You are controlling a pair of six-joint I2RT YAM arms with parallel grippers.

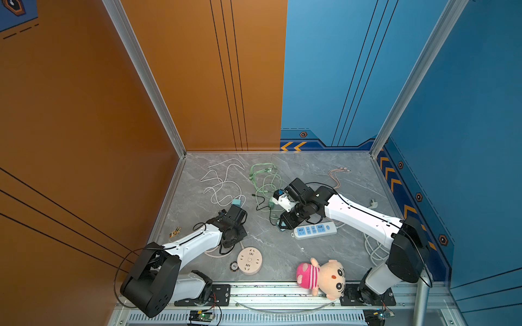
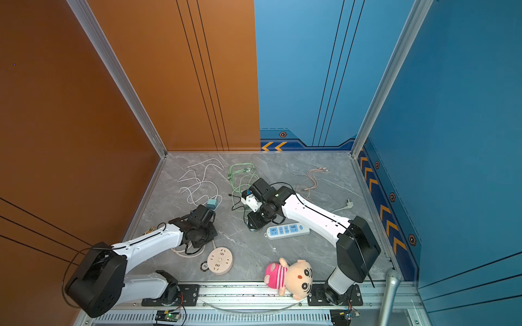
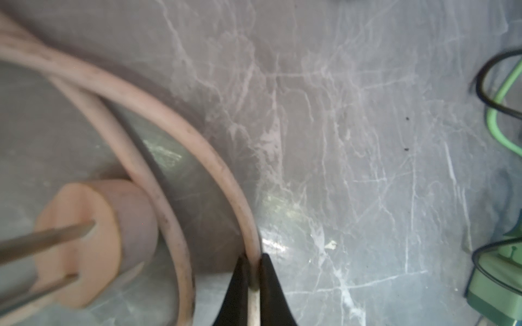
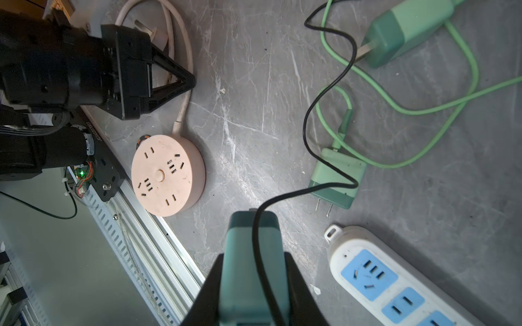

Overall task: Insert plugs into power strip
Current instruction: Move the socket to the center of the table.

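My right gripper [image 4: 255, 254] is shut on a teal-blue plug [image 4: 243, 234], whose black cable runs over the plug's top. It hangs just beside the end of the white power strip [image 4: 367, 271] with blue sockets, which shows in both top views [image 1: 315, 230] [image 2: 286, 230]. Two mint green plugs [image 4: 337, 175] [image 4: 406, 28] lie on the table beyond it. Another teal plug [image 1: 236, 202] lies past my left arm. My left gripper [image 3: 253, 256] is shut on the thick beige cord [image 3: 169, 118] of a round pink power strip [image 4: 166, 177], not on a plug.
The cord's rounded beige plug [image 3: 93, 240] lies close to my left gripper. Loose white [image 1: 223, 183], green [image 1: 264, 180] and pink [image 1: 337, 176] cables sprawl at the back. A plush doll [image 1: 322, 276] sits at the front edge. A white plug [image 1: 372, 203] lies by the right arm.
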